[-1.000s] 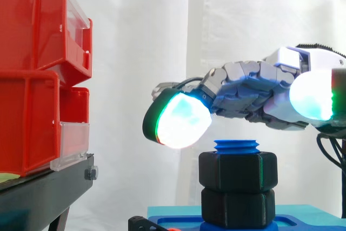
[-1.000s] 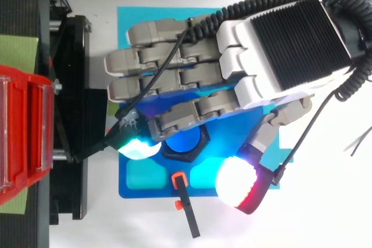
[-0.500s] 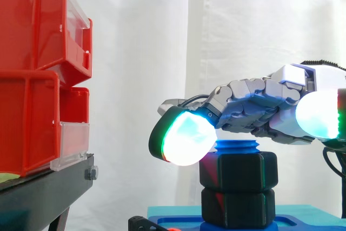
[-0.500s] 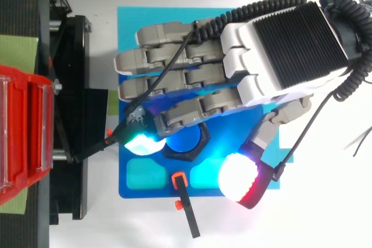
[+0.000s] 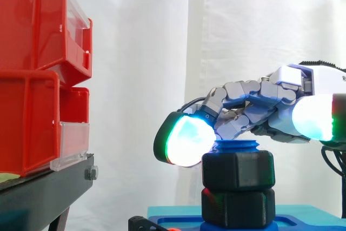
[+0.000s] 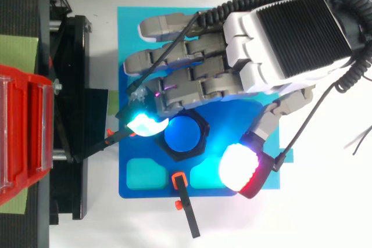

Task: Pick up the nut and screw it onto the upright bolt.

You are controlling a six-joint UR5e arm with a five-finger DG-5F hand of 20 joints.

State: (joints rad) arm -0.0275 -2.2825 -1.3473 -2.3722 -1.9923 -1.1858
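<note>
Two black nuts sit stacked on the upright blue bolt [image 6: 183,135], whose threaded top [image 5: 236,145] sticks out just above the upper nut [image 5: 238,170]. The lower nut [image 5: 237,207] rests on the blue fixture [image 6: 232,121]. My hand [image 6: 279,33] hovers over the bolt from the right with its fingers loosely bent. One glowing fingertip [image 5: 186,140] lies against the upper nut's left side, and the thumb pad [image 6: 239,168] stays apart from the nut on the near right. Nothing is pinched between them.
Red bins [image 5: 32,79] stand stacked on a black stand [image 5: 48,185] to the left. The fixture lies on a light blue mat [image 6: 139,33]. A small black clamp with orange parts [image 6: 185,201] sits at the fixture's front edge.
The hand has dropped lower and drawn towards the back, uncovering the bolt's top. Its fingers have bent more, the lit fingertip has reached the upper nut's side, and the nut looks turned.
</note>
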